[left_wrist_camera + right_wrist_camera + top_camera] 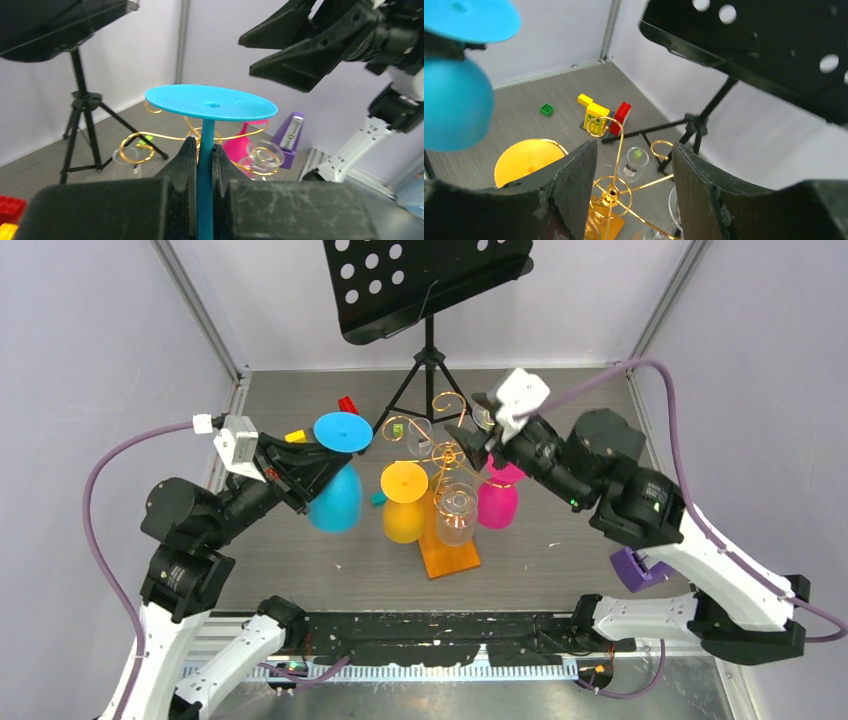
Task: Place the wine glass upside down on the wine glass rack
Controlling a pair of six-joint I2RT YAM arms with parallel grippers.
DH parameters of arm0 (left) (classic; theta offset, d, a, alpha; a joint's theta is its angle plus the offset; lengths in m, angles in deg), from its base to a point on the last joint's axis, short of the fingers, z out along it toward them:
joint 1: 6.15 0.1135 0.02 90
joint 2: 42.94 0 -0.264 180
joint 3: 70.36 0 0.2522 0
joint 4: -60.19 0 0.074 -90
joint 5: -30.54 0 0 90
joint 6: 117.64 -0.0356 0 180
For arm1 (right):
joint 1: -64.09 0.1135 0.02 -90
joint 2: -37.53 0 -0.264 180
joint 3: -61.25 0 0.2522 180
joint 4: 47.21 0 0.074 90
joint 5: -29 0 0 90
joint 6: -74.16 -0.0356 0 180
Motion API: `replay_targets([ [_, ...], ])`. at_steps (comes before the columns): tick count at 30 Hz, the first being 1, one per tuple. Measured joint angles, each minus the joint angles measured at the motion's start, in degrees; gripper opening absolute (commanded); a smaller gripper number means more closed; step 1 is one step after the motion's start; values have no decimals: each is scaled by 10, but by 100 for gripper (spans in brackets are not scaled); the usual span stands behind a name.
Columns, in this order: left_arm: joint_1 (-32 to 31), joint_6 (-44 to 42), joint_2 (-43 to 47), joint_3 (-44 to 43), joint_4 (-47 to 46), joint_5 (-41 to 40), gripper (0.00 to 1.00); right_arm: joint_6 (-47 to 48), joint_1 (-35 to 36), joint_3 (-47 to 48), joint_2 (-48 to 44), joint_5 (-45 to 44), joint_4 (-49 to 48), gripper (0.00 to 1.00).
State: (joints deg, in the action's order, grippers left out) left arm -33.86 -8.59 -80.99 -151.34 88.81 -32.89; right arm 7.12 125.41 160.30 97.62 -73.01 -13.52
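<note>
Blue wine glass (335, 498), stem clamped in left pincer (202, 147); right pincer (634, 150) wide above rack (450, 558); yellow glass (404, 515), pink glass (497, 502) alongside.

Left end effector (202, 152) pinching blue wine glass (210, 102) stem, foot up, gold wine glass rack (165, 136) behind, black stand (82, 102) at 10 o'clock

No writing, label, brand, number or sign can be read on anything in view.

The blue wine glass (211, 102) looks matt plastic — the wine glass rack (611, 192), glossy gold wire.
</note>
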Motion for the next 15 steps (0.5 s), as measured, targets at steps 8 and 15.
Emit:
replay_targets([
  [8,97,16,4,57,-7,18,0,-184,-33,128,93,-29,189,44],
  [15,121,33,4,108,-52,31,0,-237,-147,119,132,105,251,45],
])
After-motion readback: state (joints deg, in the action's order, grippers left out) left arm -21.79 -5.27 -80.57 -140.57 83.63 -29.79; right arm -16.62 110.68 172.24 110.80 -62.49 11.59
